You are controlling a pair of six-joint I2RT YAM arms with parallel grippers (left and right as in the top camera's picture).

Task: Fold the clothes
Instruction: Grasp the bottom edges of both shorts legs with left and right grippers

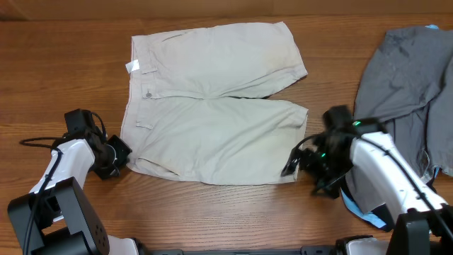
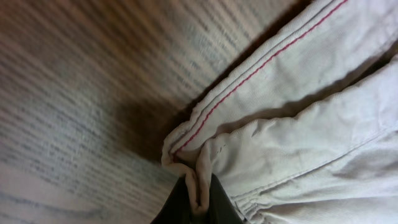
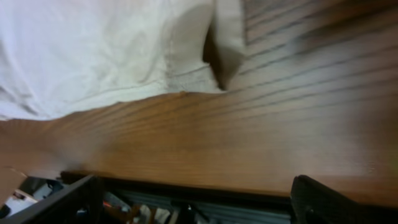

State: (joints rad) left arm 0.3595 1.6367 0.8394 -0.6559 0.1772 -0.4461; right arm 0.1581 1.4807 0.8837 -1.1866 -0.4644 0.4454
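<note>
Shorts (image 1: 212, 134) lie spread flat on the table (image 1: 64, 64). The left gripper (image 1: 119, 156) sits low at their near waistband corner. Only its wrist view shows the fingers (image 2: 171, 208) clenched on a red-stitched fold. The right gripper (image 1: 291, 165) waits beside the near leg hem, jaws spread wide, grasping nothing.

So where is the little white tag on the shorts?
In the overhead view the white tag pokes out at the far left corner of the shorts, further up the table than the left claw.
</note>
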